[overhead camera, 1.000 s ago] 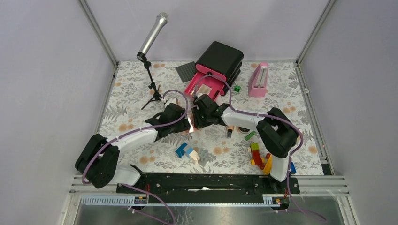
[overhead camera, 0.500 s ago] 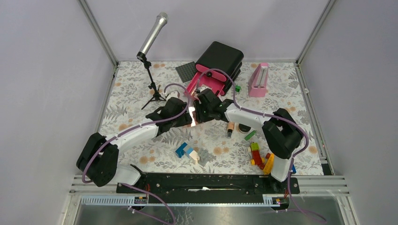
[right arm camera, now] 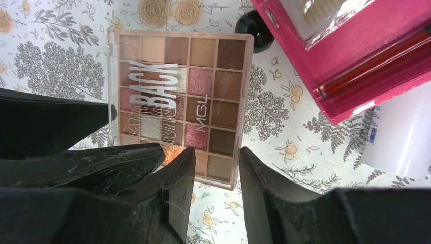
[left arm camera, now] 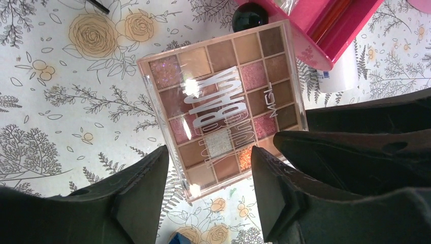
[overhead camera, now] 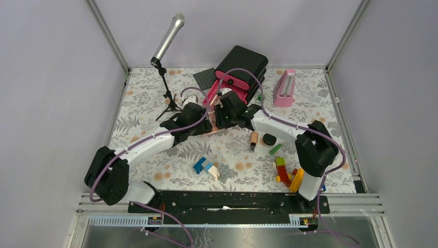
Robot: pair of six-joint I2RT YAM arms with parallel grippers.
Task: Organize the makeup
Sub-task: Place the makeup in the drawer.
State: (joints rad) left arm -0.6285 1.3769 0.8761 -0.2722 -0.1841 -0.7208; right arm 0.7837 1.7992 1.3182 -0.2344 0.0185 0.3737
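Note:
The brown square palette (left arm camera: 223, 101) is held face up above the floral table, also in the right wrist view (right arm camera: 178, 101) and the top view (overhead camera: 211, 126). My left gripper (left arm camera: 208, 152) holds the palette with its fingers either side of the palette's near edge. My right gripper (right arm camera: 217, 152) holds the palette at its near right corner. Both grippers meet in front of the open pink case (overhead camera: 227, 92). A thin red pencil (right arm camera: 376, 66) lies in the case. A white tube (right arm camera: 401, 132) lies beside it. The peach bottle (overhead camera: 253, 140) and round black compact (overhead camera: 268, 139) lie to the right.
The case's black body (overhead camera: 241, 64) stands behind. A microphone on a stand (overhead camera: 166, 57) is at back left, a pink metronome (overhead camera: 285, 88) at back right. Bright bricks lie at front centre (overhead camera: 206, 166) and front right (overhead camera: 286, 173). A grey plate (overhead camera: 205, 77) lies left of the case.
Both grippers and the palette between them have moved away from the arm bases, closer to the pink case. The bottle and compact, earlier partly covered by the right arm, now show fully.

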